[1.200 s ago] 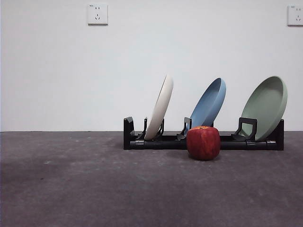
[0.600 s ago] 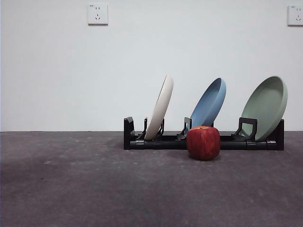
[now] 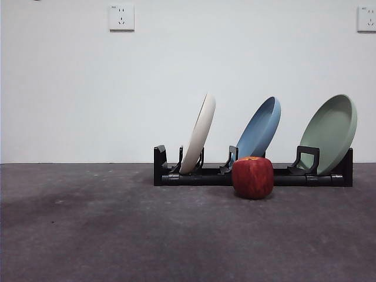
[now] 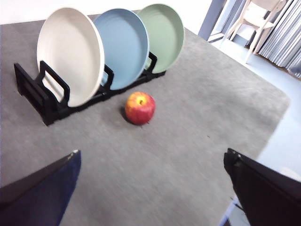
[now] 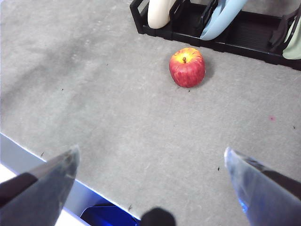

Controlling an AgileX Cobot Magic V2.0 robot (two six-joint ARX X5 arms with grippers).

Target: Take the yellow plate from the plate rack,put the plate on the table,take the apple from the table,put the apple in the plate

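The cream yellow plate (image 3: 199,136) (image 4: 70,54) leans in the leftmost slot of the black plate rack (image 3: 252,176) (image 4: 35,92). Its lower rim (image 5: 159,14) shows in the right wrist view. The dark red apple (image 3: 252,177) (image 4: 139,108) (image 5: 187,68) rests on the grey table (image 3: 117,235) just in front of the rack. My left gripper (image 4: 150,157) hangs open well above the table, away from the apple. My right gripper (image 5: 150,157) is open too, high over the table's near edge. Neither gripper appears in the front view.
A blue plate (image 3: 259,130) (image 4: 123,44) and a pale green plate (image 3: 332,132) (image 4: 162,30) stand in the rack's other slots. The table's edge (image 5: 42,155) runs under my right gripper. A chair (image 4: 256,19) stands beyond the table.
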